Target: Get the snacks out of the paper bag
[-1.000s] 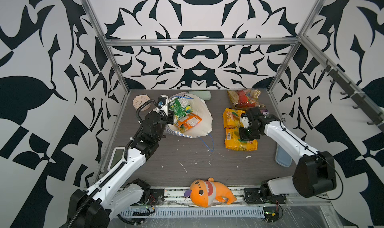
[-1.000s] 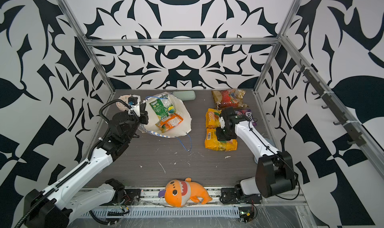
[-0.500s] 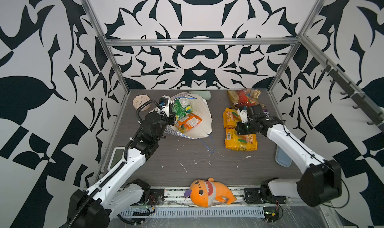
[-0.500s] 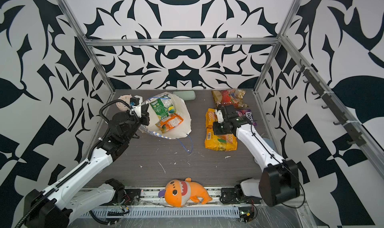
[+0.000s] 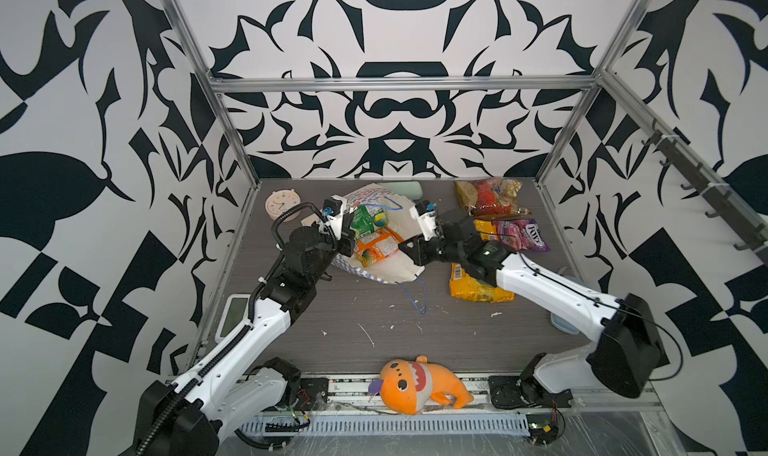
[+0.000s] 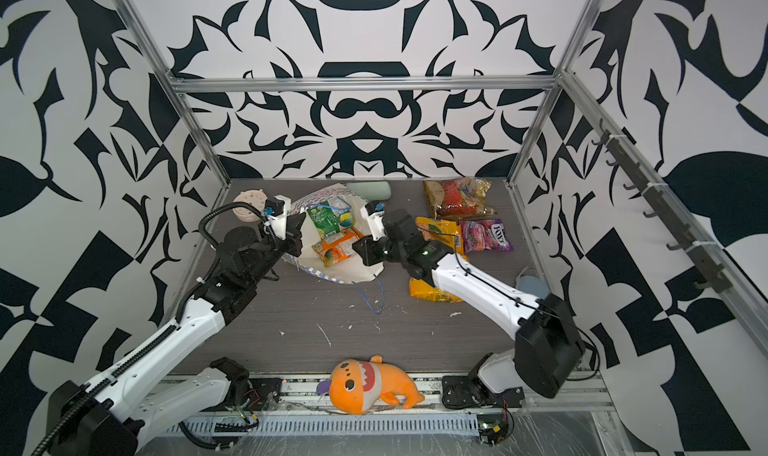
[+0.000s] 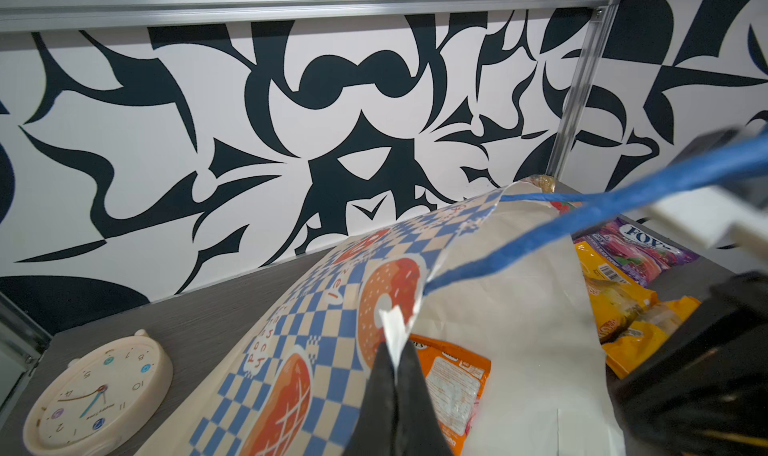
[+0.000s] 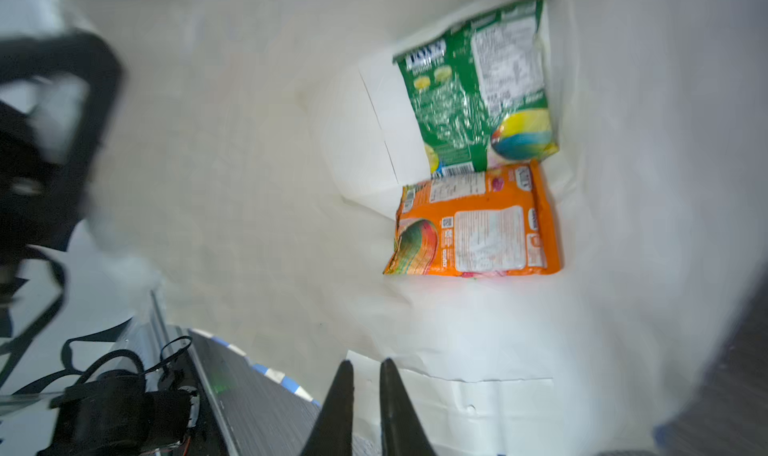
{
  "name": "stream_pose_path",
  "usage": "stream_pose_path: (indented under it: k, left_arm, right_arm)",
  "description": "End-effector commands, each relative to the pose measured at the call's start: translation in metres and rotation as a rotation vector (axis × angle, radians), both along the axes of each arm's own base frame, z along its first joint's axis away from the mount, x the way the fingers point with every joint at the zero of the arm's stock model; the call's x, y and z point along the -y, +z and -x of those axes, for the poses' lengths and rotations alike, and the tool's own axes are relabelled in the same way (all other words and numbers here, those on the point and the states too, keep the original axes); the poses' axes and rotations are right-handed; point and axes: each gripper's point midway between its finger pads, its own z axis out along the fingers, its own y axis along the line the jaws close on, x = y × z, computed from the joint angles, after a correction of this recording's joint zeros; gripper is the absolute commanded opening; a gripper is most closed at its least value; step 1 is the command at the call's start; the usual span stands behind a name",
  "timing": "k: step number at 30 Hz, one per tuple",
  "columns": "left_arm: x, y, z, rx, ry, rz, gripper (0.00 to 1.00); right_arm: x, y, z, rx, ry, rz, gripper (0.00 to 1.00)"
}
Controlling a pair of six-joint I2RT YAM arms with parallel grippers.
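The paper bag [image 5: 390, 265] [image 6: 349, 269] stands upright at the back middle, its white inside facing up. A green snack [image 5: 365, 221] [image 8: 473, 96] and an orange snack [image 5: 378, 248] [image 8: 478, 233] lie inside it. My left gripper [image 5: 347, 242] [image 7: 395, 350] is shut on the bag's torn rim and holds the mouth up. At the mouth's right side my right gripper [image 5: 401, 248] [image 8: 365, 364] has its jaws slightly apart with nothing between them. To the right on the table lie a purple snack [image 5: 521, 235], yellow-orange snacks [image 5: 478, 285] and a clear snack [image 5: 488, 196].
A cream clock [image 5: 281, 203] sits at the back left and a mint-green case [image 5: 405, 188] behind the bag. An orange plush toy [image 5: 419, 385] lies at the front edge. A blue cord handle [image 5: 417, 296] trails in front of the bag. A white device [image 5: 234, 316] lies along the left edge.
My right gripper has moved left from over the yellow-orange packets to the bag's mouth, and its jaws have parted a little. The left gripper still holds the rim.
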Motion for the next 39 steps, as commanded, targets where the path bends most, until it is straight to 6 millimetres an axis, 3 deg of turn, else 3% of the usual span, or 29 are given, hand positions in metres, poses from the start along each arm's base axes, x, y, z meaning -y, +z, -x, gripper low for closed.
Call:
stream_pose_path:
  k: [1,7,12,18,27,35,39]
  left_arm:
    - [0.007,0.0,0.007,-0.002,-0.053,0.036,0.0]
    - [0.005,0.002,0.011,0.0,-0.052,0.044,0.0]
    - [0.009,-0.003,0.011,-0.013,-0.072,0.058,0.0]
    - [0.01,-0.01,0.011,-0.031,-0.078,0.085,0.0]
    - [0.011,-0.012,0.01,-0.031,-0.08,0.09,0.0]
    - [0.012,-0.012,0.011,-0.033,-0.086,0.094,0.0]
    - [0.011,-0.013,0.012,-0.035,-0.082,0.098,0.0]
  right_arm:
    - [0.005,-0.016,-0.025,-0.014,-0.177,-0.014,0.2]
    - [0.007,-0.056,-0.04,-0.113,-0.296,0.056,0.27]
    - [0.005,-0.085,-0.047,-0.214,-0.364,0.105,0.43]
    - [0.006,-0.104,-0.051,-0.278,-0.447,0.074,0.48]
    - [-0.016,-0.122,-0.066,-0.356,-0.486,-0.011,0.49]
    - [-0.013,-0.127,-0.083,-0.316,-0.582,-0.113,0.49]
    - [-0.009,-0.119,-0.095,-0.229,-0.618,-0.148,0.48]
